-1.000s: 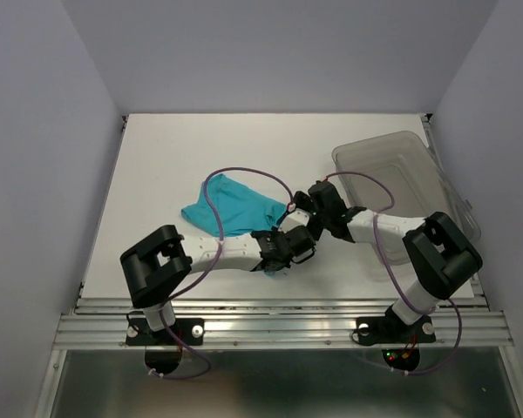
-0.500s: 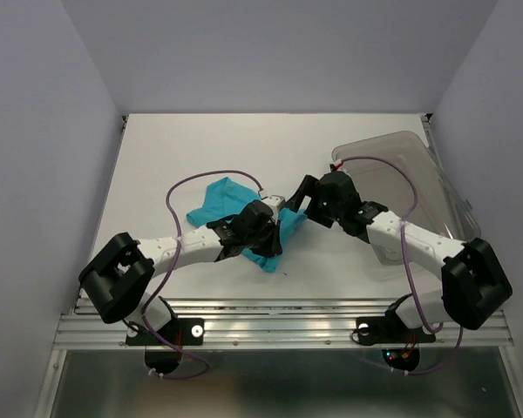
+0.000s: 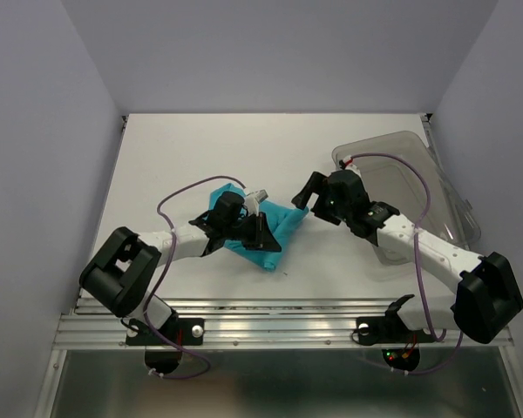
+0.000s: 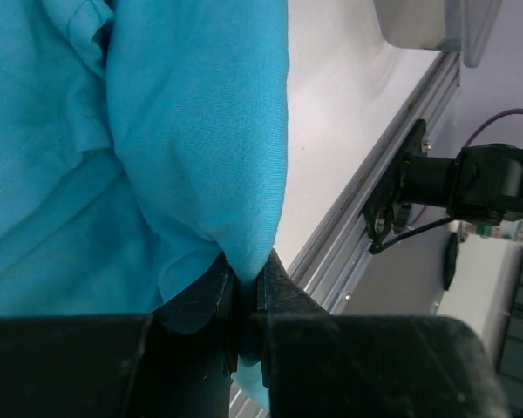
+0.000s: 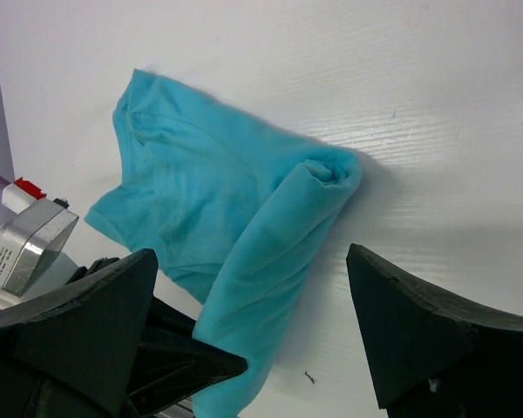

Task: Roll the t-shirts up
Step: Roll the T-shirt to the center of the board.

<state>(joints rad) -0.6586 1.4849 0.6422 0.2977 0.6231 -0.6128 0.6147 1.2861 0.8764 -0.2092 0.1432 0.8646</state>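
Rolling stage: left gripper clenches a fold of the t-shirt, probably to turn it over; right gripper hangs spread wide, empty, above.

The t-shirt is thin, soft teal cloth, matt and finely knitted, with stitched seams and loose creases; the counter is white and matt, smooth apart from faint straight grain lines; the bin is clear grey-tinted plastic with a glossy rim; the right gripper has fingers of matt black plastic, slightly grainy; the rail along the counter's near edge is pale brushed metal with a dull sheen; the arm links are smooth, white and lightly glossy.
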